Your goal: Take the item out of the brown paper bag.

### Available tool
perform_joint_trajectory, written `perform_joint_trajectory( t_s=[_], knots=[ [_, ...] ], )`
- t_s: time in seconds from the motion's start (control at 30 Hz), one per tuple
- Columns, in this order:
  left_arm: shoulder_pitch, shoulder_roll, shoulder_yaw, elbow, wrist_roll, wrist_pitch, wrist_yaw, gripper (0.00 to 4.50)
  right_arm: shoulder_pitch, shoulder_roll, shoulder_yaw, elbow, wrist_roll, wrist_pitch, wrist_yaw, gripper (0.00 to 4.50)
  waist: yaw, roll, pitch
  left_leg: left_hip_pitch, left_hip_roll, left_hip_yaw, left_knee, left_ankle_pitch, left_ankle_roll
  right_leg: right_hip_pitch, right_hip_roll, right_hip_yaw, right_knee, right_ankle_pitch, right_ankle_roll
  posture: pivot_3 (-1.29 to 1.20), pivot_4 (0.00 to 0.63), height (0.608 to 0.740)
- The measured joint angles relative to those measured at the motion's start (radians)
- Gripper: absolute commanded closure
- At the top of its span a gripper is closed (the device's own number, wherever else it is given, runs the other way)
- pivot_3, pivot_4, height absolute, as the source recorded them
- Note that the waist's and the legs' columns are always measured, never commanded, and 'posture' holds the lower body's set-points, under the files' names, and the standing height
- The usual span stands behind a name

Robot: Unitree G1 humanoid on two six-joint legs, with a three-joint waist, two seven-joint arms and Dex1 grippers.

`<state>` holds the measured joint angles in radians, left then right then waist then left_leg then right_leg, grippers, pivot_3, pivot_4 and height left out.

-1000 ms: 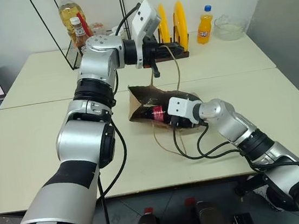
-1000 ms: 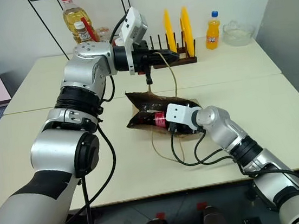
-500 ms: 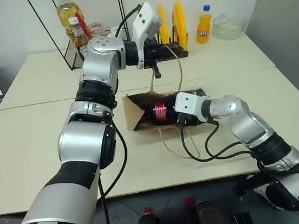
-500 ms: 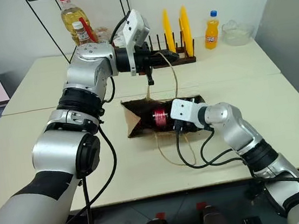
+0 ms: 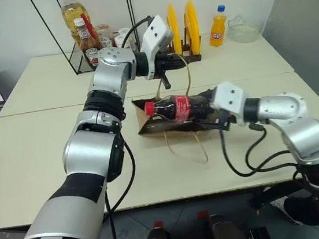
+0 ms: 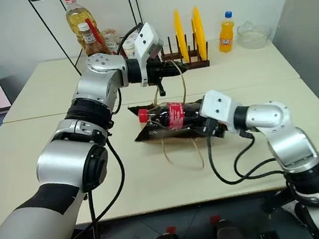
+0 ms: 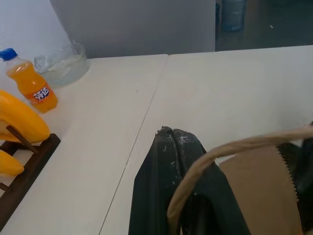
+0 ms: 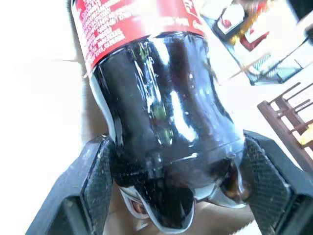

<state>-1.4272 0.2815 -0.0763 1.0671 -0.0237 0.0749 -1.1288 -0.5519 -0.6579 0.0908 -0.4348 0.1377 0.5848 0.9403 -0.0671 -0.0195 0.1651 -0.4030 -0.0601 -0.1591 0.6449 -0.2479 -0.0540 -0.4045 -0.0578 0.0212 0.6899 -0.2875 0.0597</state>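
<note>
Pinching the cord handle point(image 5: 187, 69), the left gripper point(image 5: 180, 62) steadies the bag point(image 5: 148, 124) while the right gripper point(image 8: 171, 196) clamps the bottle point(image 5: 175, 107), lifting it free.

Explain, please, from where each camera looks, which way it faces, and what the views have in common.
Left eye view: on the head, facing forward and down; both arms show, the right gripper holding the cola bottle above the brown paper bag.
Right eye view: the same scene from the head's other eye.
Left wrist view: looks along the shut left gripper on the bag's cord handle, over the table.
Right wrist view: looks along its fingers clamping the bottle's base.
Shared: orange soda bottle in head and left wrist views.
</note>
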Motion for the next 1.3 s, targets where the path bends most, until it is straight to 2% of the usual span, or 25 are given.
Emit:
perform_joint_trajectory(
  t_s=[0.2,0.3,0.43,0.67,1.0,1.13,1.3],
  knots=[
    [0.0,0.004,-0.001,0.003,0.008,-0.003,0.006,4.5,0.001,-0.104,-0.208,-0.108,0.205,0.219,0.01,1.29,0.009,0.0,0.0,0.0,0.0,0.001,0.0,-0.002,0.003,0.0,0.0,0.0,0.0,0.0,0.0,0.0,0.15,0.74],
    [0.001,0.006,-0.001,0.003,0.009,-0.004,0.006,4.5,-0.038,-0.12,-0.31,-0.079,0.207,0.332,-0.112,1.29,0.012,0.0,0.0,0.0,0.0,0.002,0.0,-0.002,0.003,0.0,-0.001,0.0,0.001,0.0,0.0,0.0,0.15,0.74],
    [0.001,0.006,-0.004,0.003,0.009,-0.005,0.006,4.5,-0.012,-0.139,-0.383,0.048,0.099,0.465,-0.333,1.29,0.025,0.0,0.0,0.0,0.0,0.004,0.0,-0.002,0.004,0.0,-0.002,0.0,0.0,0.0,0.0,0.0,0.15,0.74],
    [0.002,-0.012,-0.008,0.003,0.011,-0.01,0.004,4.5,0.103,-0.114,-0.245,0.214,0.059,0.484,-0.396,1.29,0.017,0.0,0.0,0.0,0.0,0.011,0.0,-0.002,0.004,-0.001,-0.002,0.005,0.001,0.0,0.0,0.0,0.15,0.74],
    [0.002,-0.008,-0.008,0.001,0.011,-0.007,-0.009,4.5,0.11,-0.129,-0.166,0.384,0.052,0.481,-0.368,1.29,0.011,0.0,0.0,0.003,0.0,0.021,0.0,-0.002,0.005,-0.002,-0.002,0.014,0.003,0.0,0.0,0.0,0.15,0.74],
    [0.008,-0.004,-0.008,-0.003,0.012,-0.006,-0.009,4.5,0.103,-0.128,-0.166,0.401,0.053,0.469,-0.351,0.02,0.011,0.0,0.0,0.003,0.0,0.022,0.0,-0.002,0.005,-0.002,-0.002,0.015,0.003,0.0,0.0,0.0,0.15,0.74],
    [0.013,0.001,-0.008,-0.003,0.014,-0.006,0.001,4.5,0.102,-0.135,-0.164,0.375,0.063,0.425,-0.33,0.02,0.011,0.0,0.0,0.003,0.001,0.022,0.001,-0.002,0.005,-0.002,-0.002,0.015,0.003,0.0,0.0,0.0,0.15,0.74]
  ],
)
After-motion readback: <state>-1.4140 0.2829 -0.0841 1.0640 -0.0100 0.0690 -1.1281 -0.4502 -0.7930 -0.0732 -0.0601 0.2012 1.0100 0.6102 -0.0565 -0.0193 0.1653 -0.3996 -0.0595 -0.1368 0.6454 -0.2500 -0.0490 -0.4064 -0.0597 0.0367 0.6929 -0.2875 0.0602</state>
